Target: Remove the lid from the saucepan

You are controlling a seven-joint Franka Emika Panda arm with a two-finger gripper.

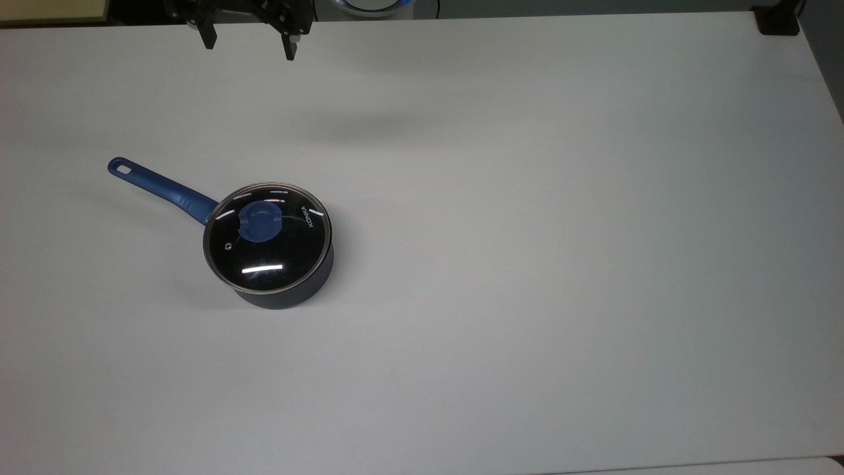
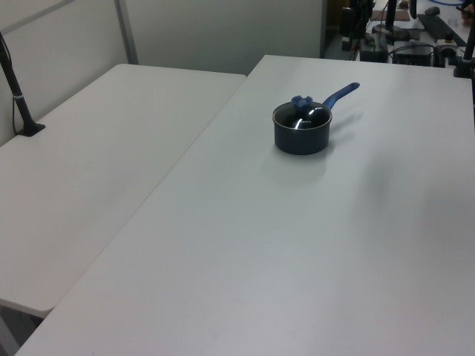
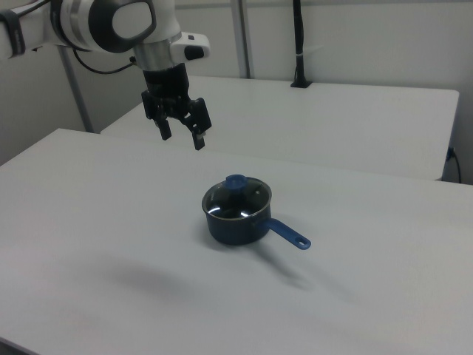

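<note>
Glass lid [image 1: 267, 237] on saucepan [image 1: 290, 290]; lettering legible from top view

A lab or office-like test room: plain white tables [image 2: 111, 148] pushed side by side, bare partition walls [image 3: 355, 37], a black clamped pole [image 2: 18, 96], cabled equipment [image 2: 412, 44] at the far end, and a robot arm [image 3: 111, 26].

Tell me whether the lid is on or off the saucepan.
On. The lid sits flat on the saucepan rim; the open gripper hangs well clear.
</note>
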